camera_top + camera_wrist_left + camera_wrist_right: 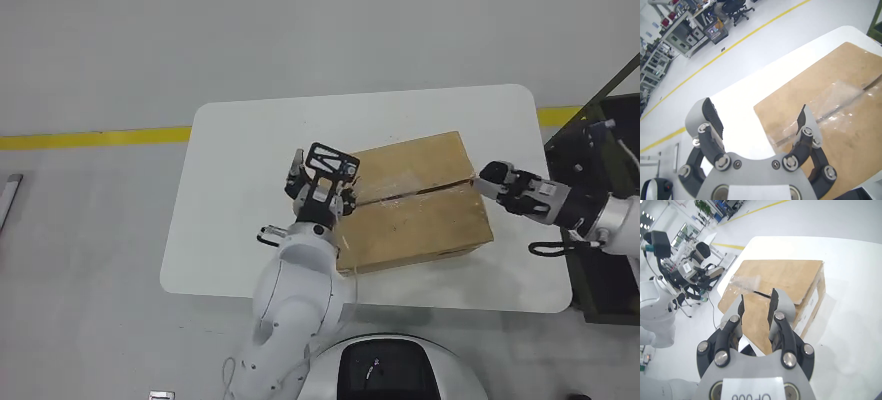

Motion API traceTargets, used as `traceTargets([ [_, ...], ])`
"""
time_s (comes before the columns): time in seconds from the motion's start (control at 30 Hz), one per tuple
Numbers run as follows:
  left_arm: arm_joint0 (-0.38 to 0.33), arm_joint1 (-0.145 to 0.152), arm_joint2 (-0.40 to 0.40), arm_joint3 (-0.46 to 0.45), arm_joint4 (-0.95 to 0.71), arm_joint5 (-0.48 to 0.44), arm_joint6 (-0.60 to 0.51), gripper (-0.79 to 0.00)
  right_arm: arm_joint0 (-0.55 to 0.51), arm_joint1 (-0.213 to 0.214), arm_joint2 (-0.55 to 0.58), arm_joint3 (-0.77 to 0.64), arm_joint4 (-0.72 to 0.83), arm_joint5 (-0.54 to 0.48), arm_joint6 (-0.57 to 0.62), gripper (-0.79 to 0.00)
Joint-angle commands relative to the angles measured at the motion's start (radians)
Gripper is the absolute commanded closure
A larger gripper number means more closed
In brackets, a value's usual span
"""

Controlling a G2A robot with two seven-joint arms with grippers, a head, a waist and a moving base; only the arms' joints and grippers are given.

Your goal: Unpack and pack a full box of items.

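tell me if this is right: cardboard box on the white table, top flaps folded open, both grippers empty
The flaps are shut, not open, with clear tape across them; the left wrist view shows it. The cardboard box does sit on the white table, left gripper and right gripper empty.

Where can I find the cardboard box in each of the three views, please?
Top view: cardboard box on the table, near its centre.
Left wrist view: beside and beyond the left gripper.
Right wrist view: directly beyond the right gripper.
Shared landmark: clear tape over its top seam.
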Motion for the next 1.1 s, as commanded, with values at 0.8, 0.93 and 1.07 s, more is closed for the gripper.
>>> traceTargets([
  [0.8, 0.145, 0.007, -0.215, -0.033, -0.125, 0.056, -0.078, -0.785, 0.111, 0.013, -0.248, -0.098, -0.407, -0.222, 0.003, -0.785],
  [0.93, 0.145, 0.007, -0.215, -0.033, -0.125, 0.056, -0.078, -0.785, 0.110, 0.015, -0.285, -0.122, -0.551, -0.256, -0.029, -0.785],
  [1.07, 0.145, 0.007, -0.215, -0.033, -0.125, 0.056, -0.078, -0.785, 0.094, 0.014, -0.330, -0.140, -0.722, -0.272, -0.110, -0.693],
])
